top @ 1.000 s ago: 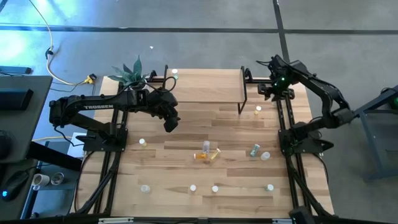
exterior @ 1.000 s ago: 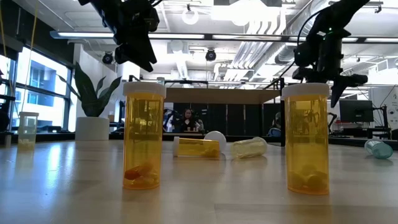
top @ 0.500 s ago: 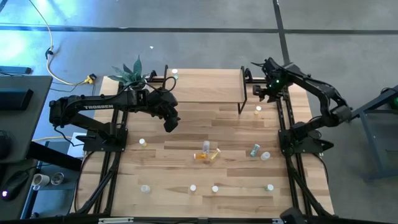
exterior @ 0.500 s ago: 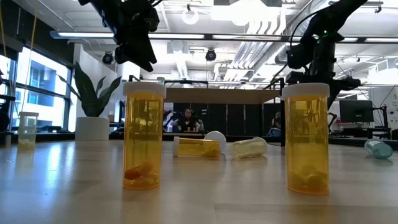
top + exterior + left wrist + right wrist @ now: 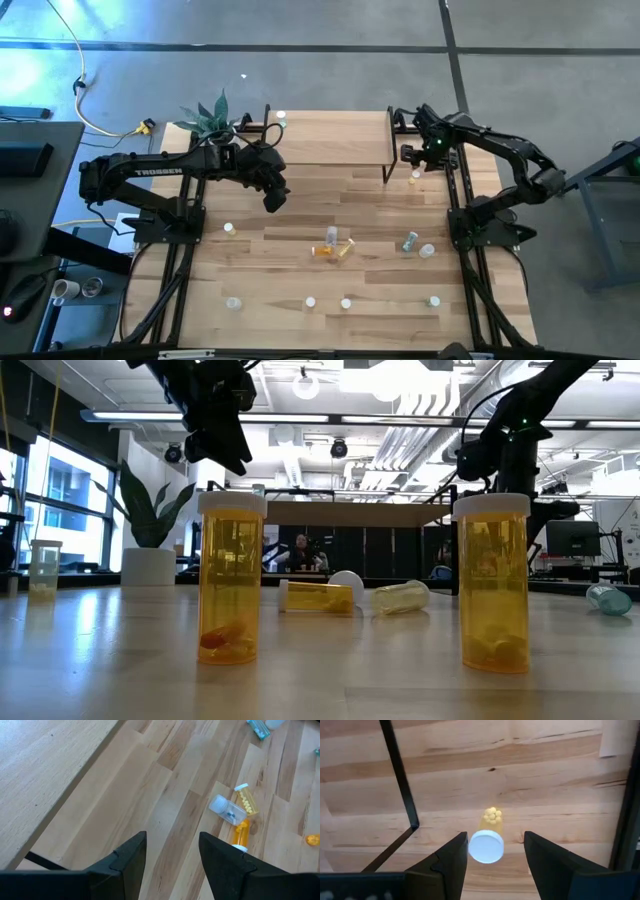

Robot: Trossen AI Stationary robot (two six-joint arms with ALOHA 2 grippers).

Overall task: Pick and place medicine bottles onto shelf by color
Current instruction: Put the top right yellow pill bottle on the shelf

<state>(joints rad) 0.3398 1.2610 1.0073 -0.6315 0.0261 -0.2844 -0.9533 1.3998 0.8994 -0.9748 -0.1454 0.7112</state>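
Note:
A yellow medicine bottle [image 5: 486, 842] with a white cap stands upright on the table beside the shelf's right legs [image 5: 400, 780]. My right gripper [image 5: 495, 837] hangs open above it, pointing down, one finger on each side of the cap and clear of it; in the high view this gripper [image 5: 413, 158] sits just off the shelf's [image 5: 330, 140] right end. My left gripper [image 5: 272, 198] waits open and empty in the air near the shelf's front left, slanting down [image 5: 172, 837]. One small bottle [image 5: 281, 121] stands on the shelf's far left corner.
Several bottles are scattered on the table: a lying cluster at mid-table [image 5: 332, 246], two at right [image 5: 410, 241], one at left [image 5: 230, 229], a row along the near edge [image 5: 311, 301]. Two amber bottles [image 5: 230, 580] [image 5: 492, 585] stand close to the low camera. A potted plant [image 5: 210, 118] stands far left.
My right gripper has moved down and toward the table's left, from beyond the shelf's right end to a spot over the yellow bottle. The left arm and all the bottles have kept still.

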